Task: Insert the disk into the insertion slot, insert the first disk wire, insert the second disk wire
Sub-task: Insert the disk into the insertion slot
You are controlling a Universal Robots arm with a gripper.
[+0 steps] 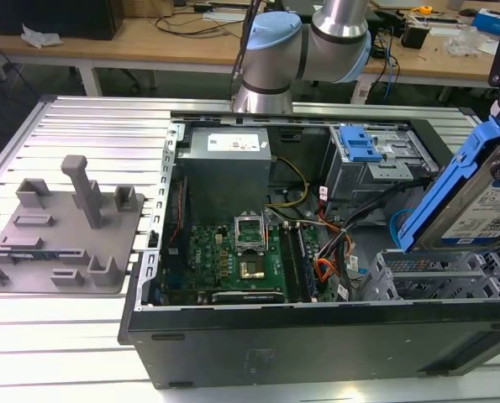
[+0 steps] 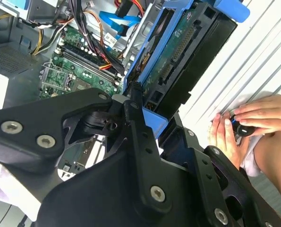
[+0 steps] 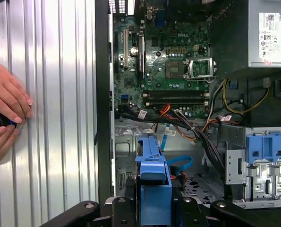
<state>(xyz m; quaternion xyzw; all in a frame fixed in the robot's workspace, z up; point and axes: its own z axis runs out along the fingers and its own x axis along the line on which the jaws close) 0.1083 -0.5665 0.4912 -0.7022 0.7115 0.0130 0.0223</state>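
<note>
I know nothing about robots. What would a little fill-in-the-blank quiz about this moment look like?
1. The end effector grips the disk by its ____ carrier.
2. The disk hangs tilted ____ the insertion slot, not in it.
3. The motherboard in the computer case is ____.
Missing words: blue; above; green.

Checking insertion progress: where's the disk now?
At the exterior view's right edge, the disk is tilted above the insertion slot, not yet in it.
</note>
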